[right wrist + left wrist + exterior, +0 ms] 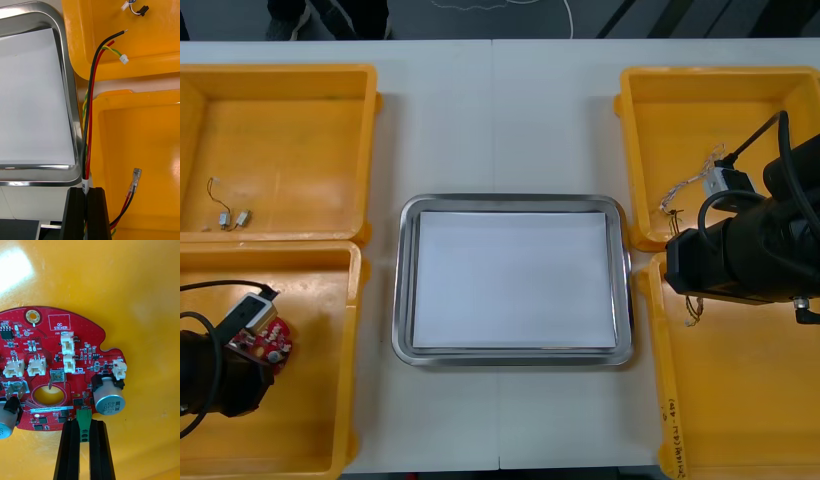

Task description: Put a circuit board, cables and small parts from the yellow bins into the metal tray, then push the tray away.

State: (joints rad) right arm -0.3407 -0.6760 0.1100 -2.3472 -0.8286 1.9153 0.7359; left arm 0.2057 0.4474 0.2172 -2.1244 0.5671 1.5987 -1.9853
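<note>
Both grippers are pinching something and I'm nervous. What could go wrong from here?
The left gripper holds the red circuit board only by its green connector at the edge; the board might pivot or slip out when lifted.
The right gripper pinches the black, red and yellow cable bundle, leaving long ends free; they could snag a yellow bin wall or drape over the metal tray's rim.

Metal tray [408, 300]: polished, mirror-bright rim; matt white, paper-like liner [510, 280]. Yellow bins [290, 150] at 9 and 3 o'clock of it: smooth moulded plastic, glossy, with glare patches. Circuit board [48, 348]: red lacquered face, white plastic sockets [68, 343], bright metal capacitor tops [110, 404]. Cables [92, 93]: sleek black, red and yellow plastic insulation. Left pincer [84, 425] and right pincer [87, 191]: matt black fingers [71, 450]. Tabletop [480, 100]: pale, smooth, matt.
</note>
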